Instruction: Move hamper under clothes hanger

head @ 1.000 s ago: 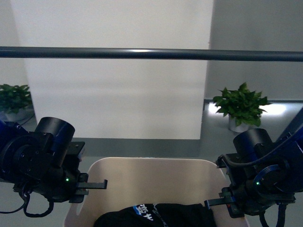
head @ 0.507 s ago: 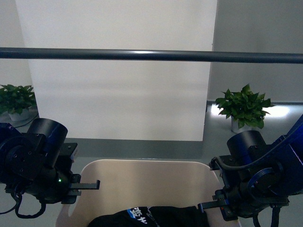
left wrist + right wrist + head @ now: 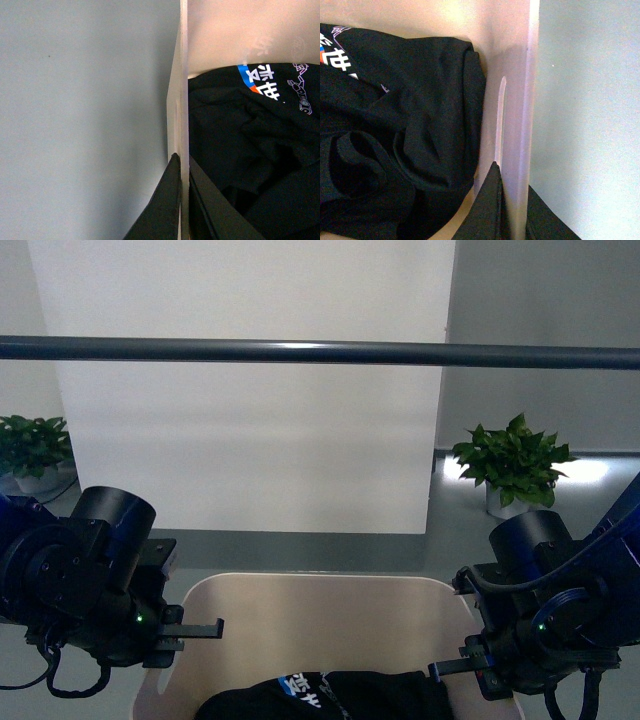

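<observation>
The beige hamper [image 3: 320, 586] fills the bottom middle of the front view, with a black printed garment [image 3: 330, 692] lying in it. High above it, the dark grey bar of the clothes hanger [image 3: 320, 352] crosses the whole picture. My left gripper [image 3: 192, 630] is shut on the hamper's left short wall [image 3: 183, 100], one finger inside and one outside. My right gripper [image 3: 455, 668] is shut on the right short wall [image 3: 522, 100], close to the slot handle [image 3: 501, 115]. The garment [image 3: 395, 125] presses against that wall.
A white panel [image 3: 250, 440] stands behind the bar. A potted plant [image 3: 510, 465] sits on a ledge at the right and another plant [image 3: 30, 445] at the left. Grey floor [image 3: 85, 120] lies outside both hamper walls.
Half a second ago the hamper and both grippers sat slightly lower and further left; now they are back near their place of one second ago. Both grips are unchanged.
</observation>
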Controlling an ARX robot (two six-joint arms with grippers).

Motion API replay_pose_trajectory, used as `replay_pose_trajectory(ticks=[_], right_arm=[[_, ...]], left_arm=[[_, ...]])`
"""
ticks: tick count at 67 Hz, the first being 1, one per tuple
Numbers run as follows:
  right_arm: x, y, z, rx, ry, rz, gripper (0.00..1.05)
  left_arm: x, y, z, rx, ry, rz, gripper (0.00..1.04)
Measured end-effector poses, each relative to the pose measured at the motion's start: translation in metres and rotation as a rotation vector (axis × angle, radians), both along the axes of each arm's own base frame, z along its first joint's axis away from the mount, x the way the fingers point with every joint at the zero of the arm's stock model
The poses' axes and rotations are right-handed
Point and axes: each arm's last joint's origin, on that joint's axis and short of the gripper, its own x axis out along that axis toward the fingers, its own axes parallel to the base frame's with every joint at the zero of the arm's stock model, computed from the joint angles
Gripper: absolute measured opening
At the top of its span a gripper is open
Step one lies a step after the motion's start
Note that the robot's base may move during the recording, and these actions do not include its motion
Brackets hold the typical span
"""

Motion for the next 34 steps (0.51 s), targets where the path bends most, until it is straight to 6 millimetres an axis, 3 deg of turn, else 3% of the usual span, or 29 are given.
replay_pose_trajectory(ticks=[10, 22, 34], right_arm=[[0.000, 0.000, 0.000, 0.005, 0.000, -0.002, 0.03], [0.001, 0.001, -0.001, 0.166, 0.017, -0.090, 0.03], [0.001, 0.005, -0.016, 0.179, 0.046, -0.123, 0.03]], left_arm=[[0.000, 0.000, 0.000, 0.001, 0.017, 0.017, 0.04], [0.004, 0.000, 0.000, 0.006, 0.093, 0.069, 0.04], [0.010, -0.001, -0.015, 0.011, 0.103, 0.070, 0.04]])
